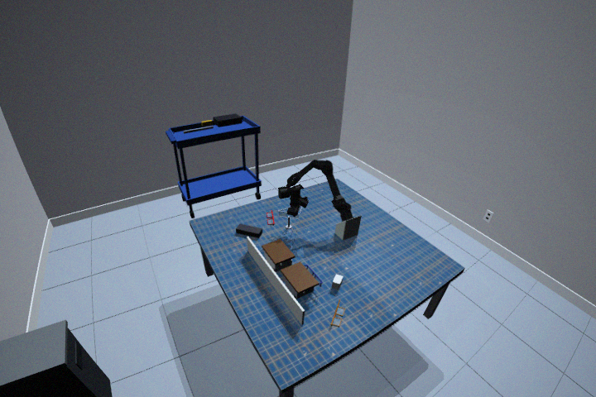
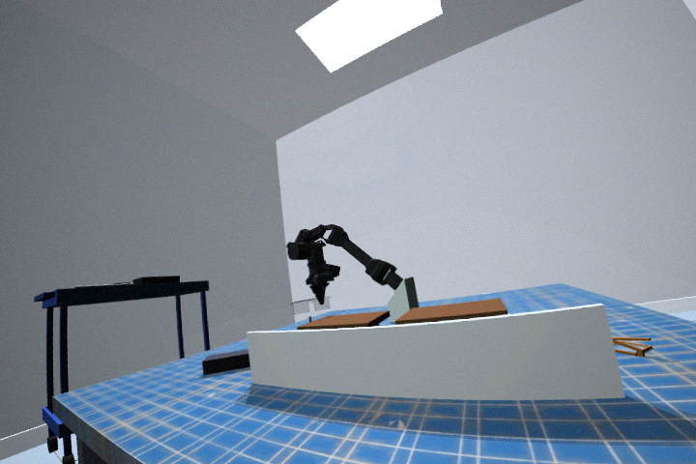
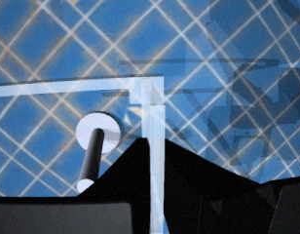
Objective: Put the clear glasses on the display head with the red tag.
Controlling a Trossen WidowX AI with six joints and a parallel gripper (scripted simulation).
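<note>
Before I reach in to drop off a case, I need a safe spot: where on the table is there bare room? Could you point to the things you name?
Roomiest: right of the white block [image 1: 337,281], toward the table's right corner. Another patch lies between that block and the upright panel [image 1: 348,227] [image 2: 403,301]. Crowded: around the two brown-topped boxes [image 1: 278,251] [image 1: 300,277] behind the long white wall.

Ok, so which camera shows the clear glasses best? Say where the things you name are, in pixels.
The wrist view: it's closest, and you see part of the clear glasses [image 1: 300,212] [image 2: 301,302] [image 3: 157,127] large, pinched in the jaws. The top view shows them tiny and faint near the jaws. The exterior view shows only a thin, pale outline by the jaws' tips.
</note>
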